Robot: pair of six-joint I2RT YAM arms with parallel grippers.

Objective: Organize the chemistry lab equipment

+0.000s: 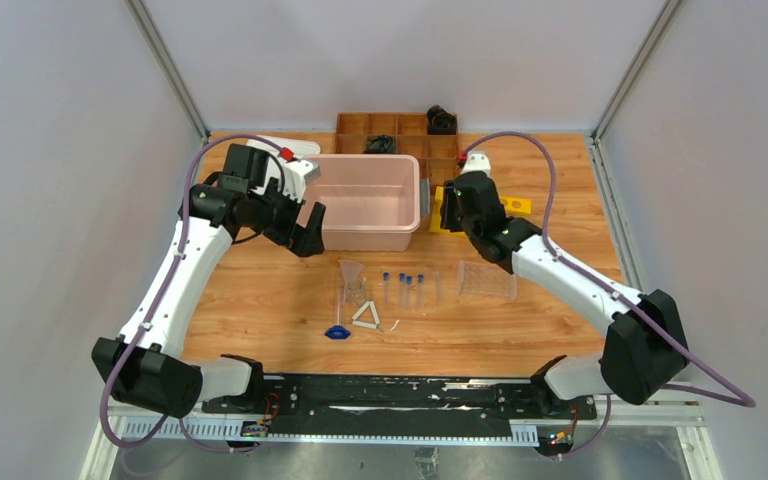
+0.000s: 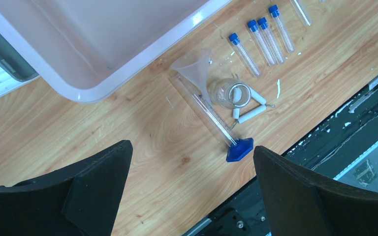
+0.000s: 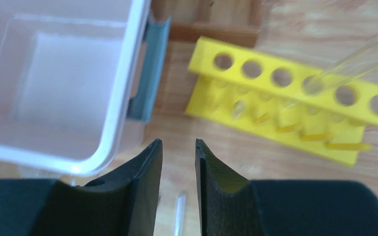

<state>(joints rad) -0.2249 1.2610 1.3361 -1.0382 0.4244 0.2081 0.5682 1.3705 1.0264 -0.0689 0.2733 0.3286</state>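
Several clear blue-capped tubes (image 1: 407,288) (image 2: 261,37) lie on the table in front of the pink bin (image 1: 370,232). To their left are a clear funnel (image 1: 352,275) (image 2: 195,66), a white triangle (image 1: 366,315) (image 2: 248,105) and a small blue piece (image 1: 337,332) (image 2: 239,149) at the end of a thin clear cylinder. A clear tube rack (image 1: 486,282) lies to the right. My left gripper (image 1: 305,235) (image 2: 192,147) hangs wide open and empty above the wood by the bin's front left corner. My right gripper (image 1: 450,210) (image 3: 178,142) is narrowly open between the bin and a yellow rack (image 3: 285,78); a clear tube (image 3: 179,211) shows in the gap, touching neither finger.
Another clear tube (image 3: 359,59) leans in a hole of the yellow rack (image 1: 515,207). A brown wooden compartment tray (image 1: 397,135) with black objects stands behind the bin. The bin's grey handle (image 3: 150,69) faces the yellow rack. A black rail (image 1: 400,390) runs along the near edge.
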